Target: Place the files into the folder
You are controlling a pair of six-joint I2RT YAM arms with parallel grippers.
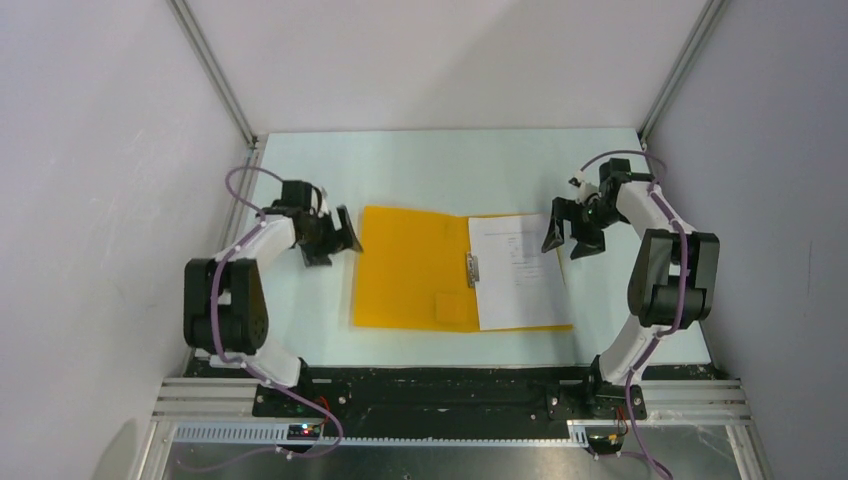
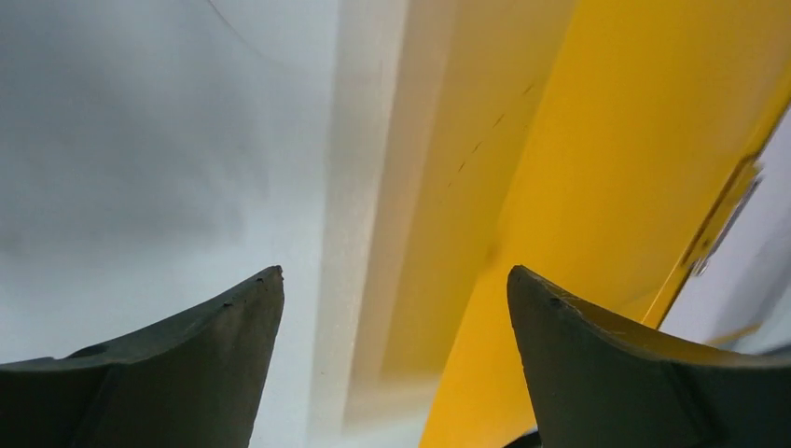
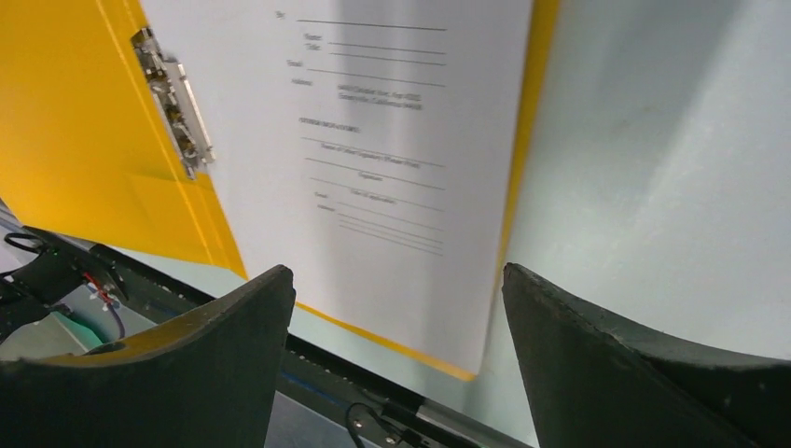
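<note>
The orange-yellow folder (image 1: 410,270) lies open and flat in the middle of the table. The files (image 1: 515,270), white printed sheets, lie on its right half beside the metal clip (image 1: 471,268). In the right wrist view the files (image 3: 373,149) and clip (image 3: 175,103) show clearly on the folder (image 3: 65,140). My left gripper (image 1: 338,240) hovers open at the folder's left edge, nothing between its fingers. In its wrist view the folder (image 2: 606,187) fills the right side. My right gripper (image 1: 566,232) stands open just right of the files, empty.
The pale table top (image 1: 450,160) is enclosed by white walls with metal corner posts (image 1: 215,70). A black rail (image 1: 450,385) runs along the near edge by the arm bases. A small pocket flap (image 1: 455,308) sits on the folder's inside left.
</note>
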